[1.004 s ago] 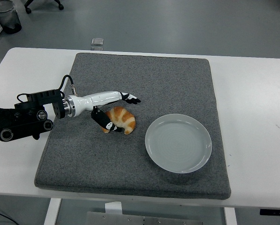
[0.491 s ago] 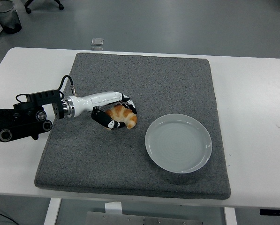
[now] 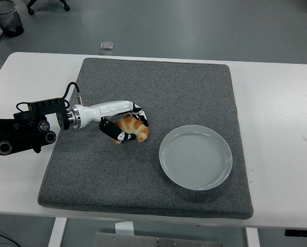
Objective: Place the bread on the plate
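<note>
A golden-brown crescent of bread lies near the middle of the grey felt mat on the white table, just left of the pale round glass plate — bare mat open between them. The robot's left hand, reaching in level from the left edge, curls its black-tipped fingers over the bread — thumb across its near side, gripping it.

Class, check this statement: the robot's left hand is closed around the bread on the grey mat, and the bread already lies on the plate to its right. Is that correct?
Not quite. The left hand is closed around the bread on the grey mat, but the bread is not on the plate yet. The plate sits apart to its right with nothing on it, as the head view shows.
</note>
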Motion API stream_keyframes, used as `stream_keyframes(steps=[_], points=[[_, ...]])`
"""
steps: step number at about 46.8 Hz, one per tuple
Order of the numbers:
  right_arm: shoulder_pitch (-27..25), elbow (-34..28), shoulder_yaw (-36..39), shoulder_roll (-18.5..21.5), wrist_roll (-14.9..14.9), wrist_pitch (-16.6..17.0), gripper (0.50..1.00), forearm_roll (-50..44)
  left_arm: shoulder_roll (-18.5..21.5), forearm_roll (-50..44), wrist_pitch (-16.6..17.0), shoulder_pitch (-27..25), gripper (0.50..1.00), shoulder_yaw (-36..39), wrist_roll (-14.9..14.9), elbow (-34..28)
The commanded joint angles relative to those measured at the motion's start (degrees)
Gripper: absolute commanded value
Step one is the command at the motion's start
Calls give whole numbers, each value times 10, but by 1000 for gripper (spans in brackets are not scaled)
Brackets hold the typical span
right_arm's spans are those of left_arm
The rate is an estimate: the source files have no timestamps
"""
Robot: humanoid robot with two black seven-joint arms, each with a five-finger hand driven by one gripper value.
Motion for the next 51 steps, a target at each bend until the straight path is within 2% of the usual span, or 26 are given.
stream_keyframes(steps=[1, 8, 22, 35, 51], points=[[0, 0, 1, 0, 0, 0, 938, 0, 1, -1, 0, -1, 500, -1, 0, 0], [0, 0, 1, 0, 0, 0, 938, 0, 18, 0, 0, -17, 500, -4, -1, 0], [0, 0, 1, 0, 0, 1, 938, 0, 60, 2, -4, -84, 500, -1, -33, 12], [-1, 0, 0, 0, 0, 0, 938, 0, 88, 2, -9, -157, 500, -1, -35, 16], [-1, 0, 0, 0, 0, 0, 938, 0, 114, 2, -47, -228, 500, -1, -35, 18]])
